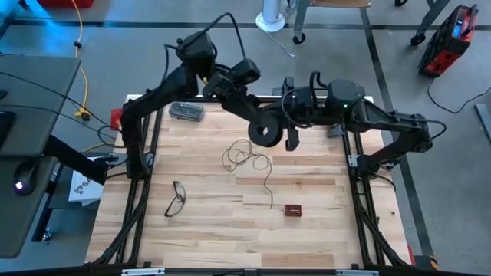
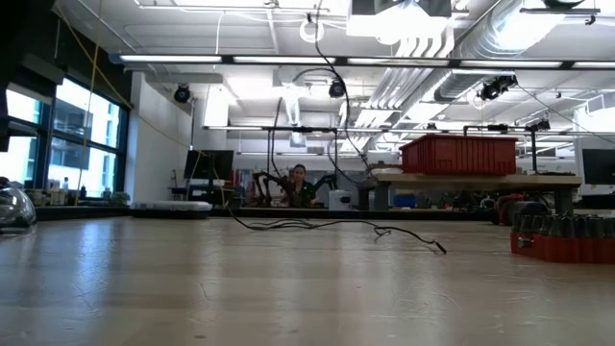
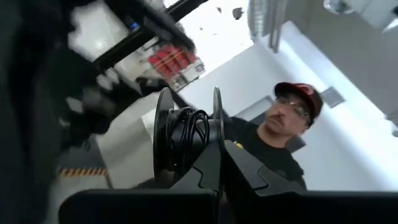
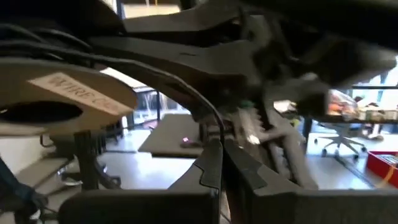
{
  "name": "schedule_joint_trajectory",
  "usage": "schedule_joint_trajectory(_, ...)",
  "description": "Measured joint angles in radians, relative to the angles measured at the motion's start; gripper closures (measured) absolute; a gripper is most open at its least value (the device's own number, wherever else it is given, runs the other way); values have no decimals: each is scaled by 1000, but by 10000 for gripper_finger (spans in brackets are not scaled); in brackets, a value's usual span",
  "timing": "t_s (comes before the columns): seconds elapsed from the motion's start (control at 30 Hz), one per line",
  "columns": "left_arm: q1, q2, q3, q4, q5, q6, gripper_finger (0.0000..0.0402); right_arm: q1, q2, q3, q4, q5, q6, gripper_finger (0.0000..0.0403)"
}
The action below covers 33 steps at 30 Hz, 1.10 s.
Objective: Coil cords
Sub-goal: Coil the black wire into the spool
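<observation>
The cord is a thin dark wire. Part of it is wound on a round black reel [image 1: 265, 132] with a pale label [image 4: 81, 93], and the rest lies in loose loops [image 1: 241, 157] on the wooden table, its free end [image 1: 271, 205] toward the near edge. My left gripper [image 1: 258, 121] is shut on the reel, high above the table's far middle. My right gripper [image 1: 291, 129], just right of the reel, is shut on the wire. In the low view the wire [image 2: 336, 226] lies along the tabletop and both grippers are out of frame above. My left gripper pinches the reel's flange [image 3: 217, 127] between its two fingers; the wound wire [image 3: 186, 137] shows beside it. The fingers come roughly level from the table's far left. The reel is lifted clear of the table. My right gripper pinches a single strand of the wire [image 4: 215, 129] between its two fingers, a short way from the reel. The fingers come level from the table's right and lie across the strand. The strand curves slack back to the reel.
Black-framed eyeglasses [image 1: 176, 198] lie near the left edge. A small red-brown block [image 1: 292, 209] sits right of the wire's end, and a grey flat object [image 1: 186, 111] lies at the far left. A person [image 3: 292, 124] shows beyond the table.
</observation>
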Motion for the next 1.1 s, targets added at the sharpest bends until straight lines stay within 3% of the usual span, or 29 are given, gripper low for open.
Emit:
schedule_joint_trajectory(0.13, 14, 25, 0, 115, 13, -72, 402, 24, 20, 0, 58, -23, 21, 403)
schedule_joint_trajectory(0.4, 43, 44, 0, 217, 38, -75, 402, 53, 39, 0, 94, 3, 45, 403)
schedule_joint_trajectory(0.67, 65, 40, 0, 570, 27, -221, 401, 51, 43, 0, 208, 1, 90, 403)
schedule_joint_trajectory(1.1, 60, 42, 0, 715, -18, -149, 402, 51, 150, 0, 477, -32, 220, 403)
